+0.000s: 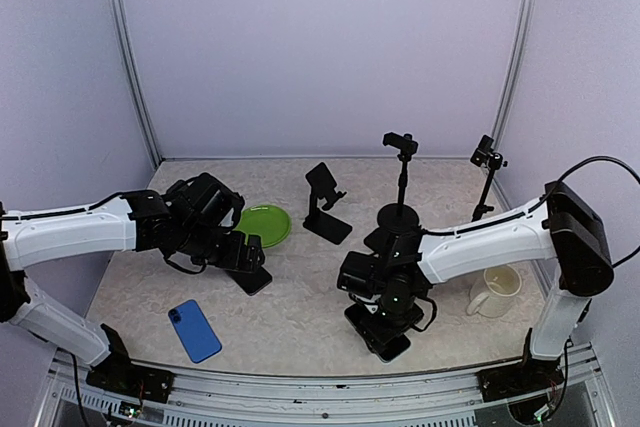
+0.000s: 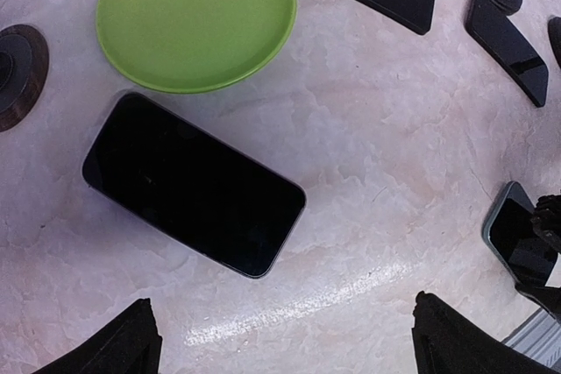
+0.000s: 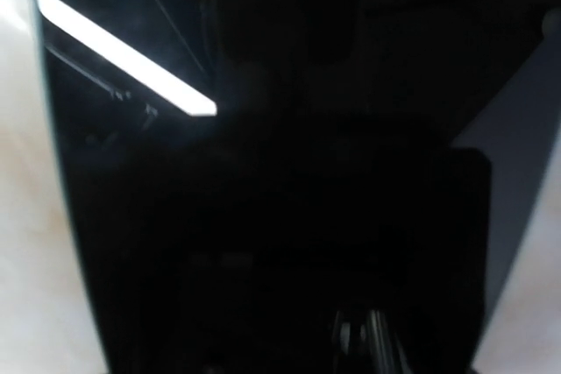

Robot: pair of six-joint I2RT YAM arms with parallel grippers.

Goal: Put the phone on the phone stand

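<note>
Phone [image 1: 390,347] lies flat, long axis near-right to far-left.

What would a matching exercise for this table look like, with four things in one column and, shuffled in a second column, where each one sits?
Things:
1. blue phone
2. green plate
3. cream mug
4. phone stand

Places:
A. far right side
B. front left, nearest the near edge
C. middle, toward the back
D. just left of the phone stand

Pairs: 1-B, 2-D, 3-A, 4-C
</note>
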